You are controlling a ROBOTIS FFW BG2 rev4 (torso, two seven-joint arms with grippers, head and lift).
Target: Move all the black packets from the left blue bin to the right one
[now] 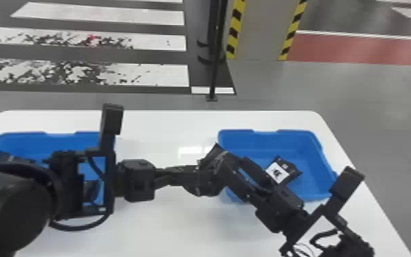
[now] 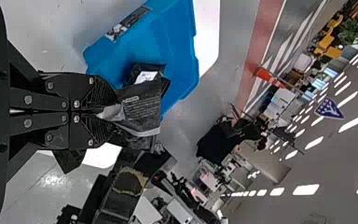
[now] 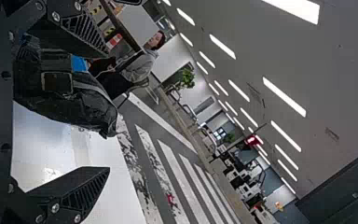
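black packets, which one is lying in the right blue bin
The packet with the white label facing up; another packet is clamped in the left end effector, and others lie in the left blue bin.

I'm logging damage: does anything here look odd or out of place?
The black packet in the left gripper looks creased, perhaps just from the grip. Beyond the table, two white floor stripes are blotched dark, unlike the cleaner stripes behind.

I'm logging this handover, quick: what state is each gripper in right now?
Left gripper: closed, holding a black packet.
Right gripper: open, its fingers spread apart, with the packet reaching in between them but not clamped.
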